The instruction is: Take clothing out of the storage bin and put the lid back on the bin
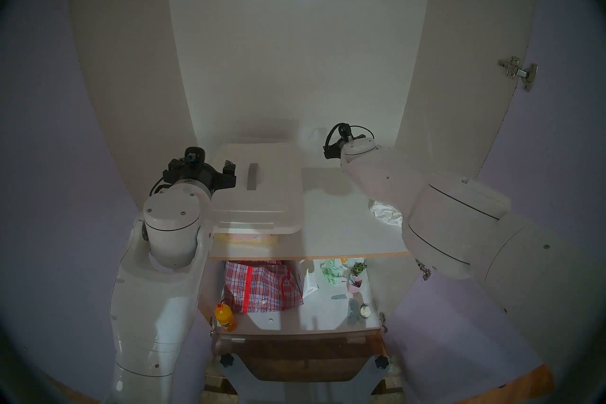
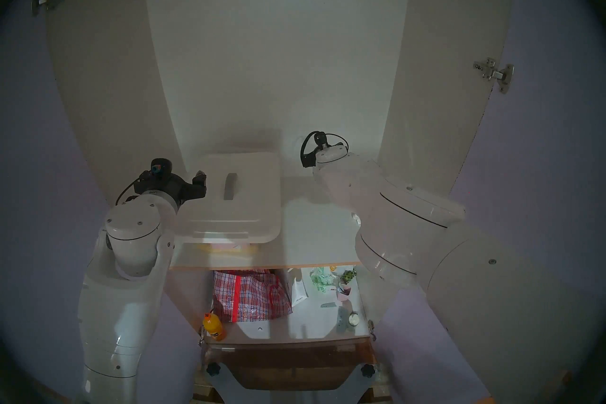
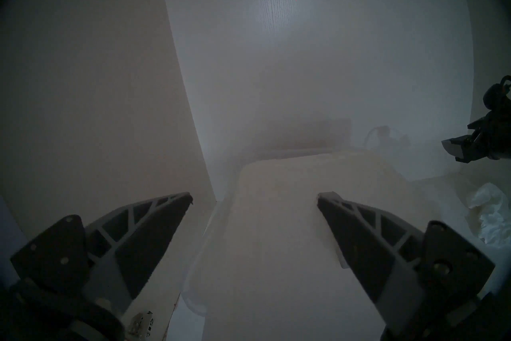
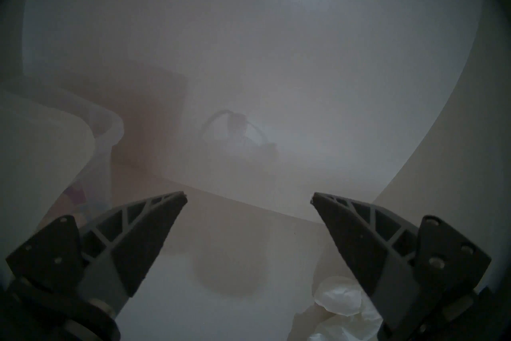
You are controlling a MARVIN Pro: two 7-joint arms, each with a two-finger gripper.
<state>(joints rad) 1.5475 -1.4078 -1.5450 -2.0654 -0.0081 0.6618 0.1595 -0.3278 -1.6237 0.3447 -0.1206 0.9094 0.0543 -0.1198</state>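
Note:
The white lid (image 1: 262, 193) with its grey handle (image 1: 252, 176) lies on the see-through storage bin (image 1: 244, 237), which stands on the upper shelf (image 1: 344, 239). My left gripper (image 1: 229, 177) is open at the lid's left edge. In the left wrist view one finger (image 3: 359, 235) is over the lid (image 3: 276, 235) and the other is beyond the edge. My right gripper (image 4: 249, 198) is open and empty above the shelf, to the right of the bin (image 4: 105, 138). The crumpled white clothing (image 1: 385, 213) lies on the shelf, partly hidden by my right arm. It also shows as clothing (image 4: 343, 304) under the gripper.
The cabinet's back wall (image 1: 295, 65) and side walls enclose the shelf closely. On the lower shelf lie a red-and-blue checked bag (image 1: 262, 287), an orange bottle (image 1: 224, 316) and several small items (image 1: 344, 275). Door hinges (image 1: 518, 72) stick out at the sides.

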